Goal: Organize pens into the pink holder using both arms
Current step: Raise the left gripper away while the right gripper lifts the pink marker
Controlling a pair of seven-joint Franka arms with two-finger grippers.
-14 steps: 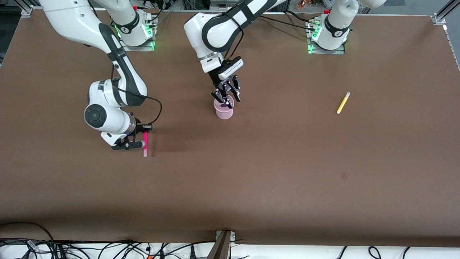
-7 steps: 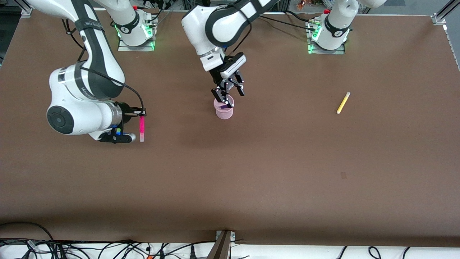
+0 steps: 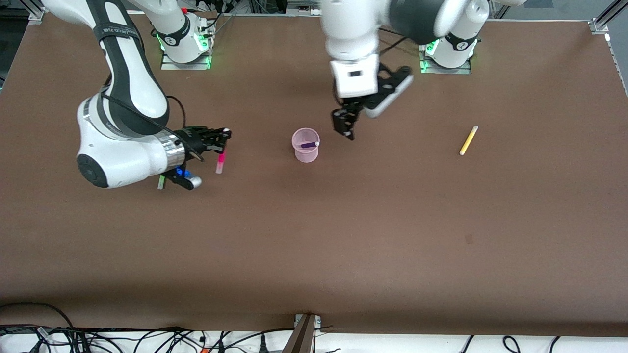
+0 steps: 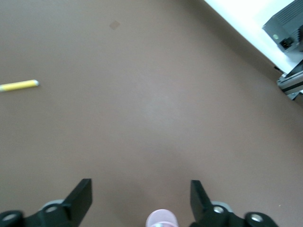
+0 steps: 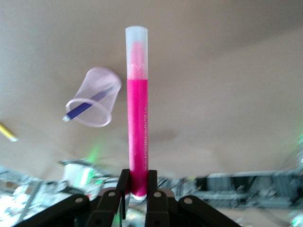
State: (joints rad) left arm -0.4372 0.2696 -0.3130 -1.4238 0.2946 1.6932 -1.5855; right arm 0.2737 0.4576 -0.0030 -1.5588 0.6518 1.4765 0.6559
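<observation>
Clamped on the hot pink pen (image 5: 137, 118), my right pincer (image 5: 137, 188) could miss the pink holder (image 5: 94, 97) ahead, while my left pincer (image 4: 141, 191) hangs open.

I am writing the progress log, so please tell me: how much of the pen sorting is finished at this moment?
Done: the purple pen is inside the pink holder. In hand: the right gripper holds the pink pen in the air; the left gripper is open and empty near the holder. Left: the yellow pen and the green pen lie on the table.
</observation>
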